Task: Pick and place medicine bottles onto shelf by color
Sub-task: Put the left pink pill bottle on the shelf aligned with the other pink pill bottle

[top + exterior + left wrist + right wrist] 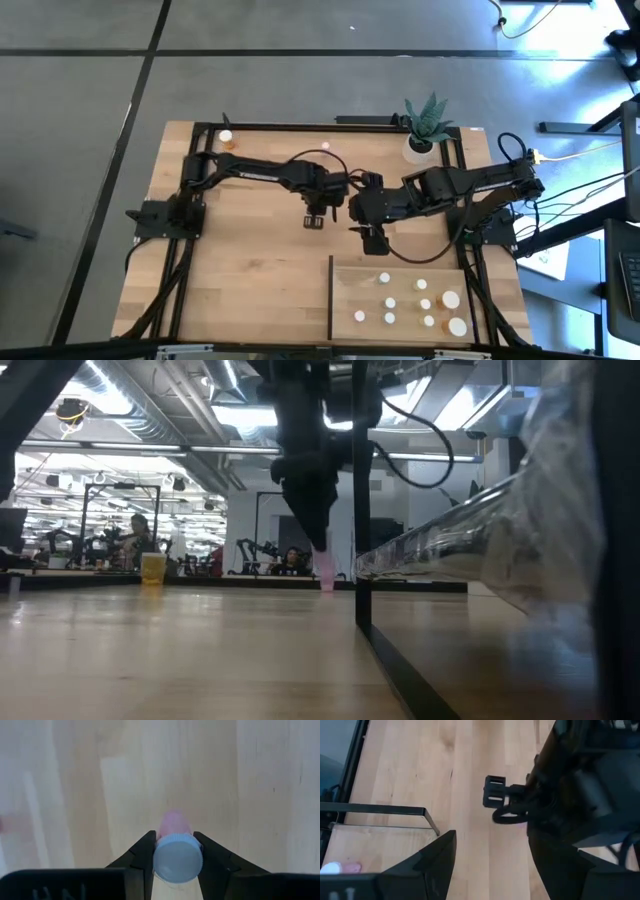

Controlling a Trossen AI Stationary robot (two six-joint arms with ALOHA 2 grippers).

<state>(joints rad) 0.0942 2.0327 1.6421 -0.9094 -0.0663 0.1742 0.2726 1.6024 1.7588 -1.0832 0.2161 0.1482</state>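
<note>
Across the plank counter [240, 270] both dark arms reach toward the middle. Next in size, the shelf [400, 300] lies flat at the counter's near right part, its thin dark upright edge [331, 298] on the side facing the centre. A potted plant [427, 125] stands at the far right edge of the counter.

On the shelf sit about nine medicine bottles [420, 300], seen from above as white caps, two of them larger at the right end [457, 326]; some show orange bodies. Two more small bottles [226, 138] stand well apart from these, one at the far left corner of the counter, the other by the far edge near the middle.

Near the centre, the left hand [177, 857] points down and is closed on the white cap of a pink bottle [176, 822], one finger pressing each side of the cap. The low view shows the pink body [327, 575] hanging below the dark fingers, close to the counter; whether it touches the wood cannot be told.

Just beside it, toward the shelf, the right hand [372, 238] hovers with its fingers spread apart and nothing between them.
</note>
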